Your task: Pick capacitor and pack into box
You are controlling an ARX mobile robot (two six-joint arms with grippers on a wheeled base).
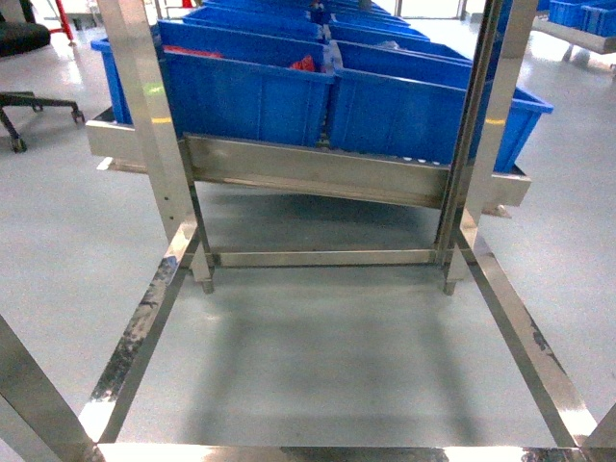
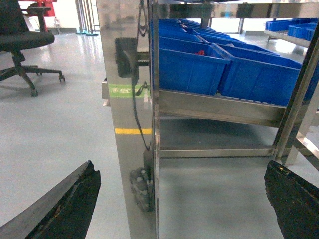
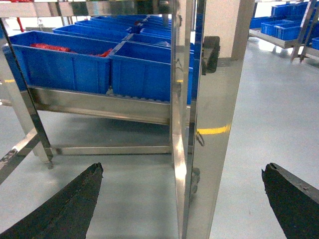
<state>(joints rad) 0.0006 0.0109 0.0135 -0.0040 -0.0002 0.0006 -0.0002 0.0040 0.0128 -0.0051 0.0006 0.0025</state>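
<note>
Neither the capacitor nor the box shows in any view. In the left wrist view my left gripper (image 2: 179, 172) is open, its dark fingertips (image 2: 82, 191) wide apart, with a steel upright (image 2: 132, 114) and grey floor between them. The right wrist view shows my right gripper (image 3: 182, 169) open too, with its fingertips (image 3: 87, 186) far apart on either side of another steel upright (image 3: 199, 124). Nothing is held by either gripper. Neither gripper appears in the head view.
Blue plastic crates (image 1: 250, 91) stand in rows on a low steel rack (image 1: 318, 173); some hold red items (image 1: 306, 64). Steel frame rails (image 1: 144, 327) border the grey floor (image 1: 327, 356) in front. A black office chair (image 2: 22, 42) stands at the left.
</note>
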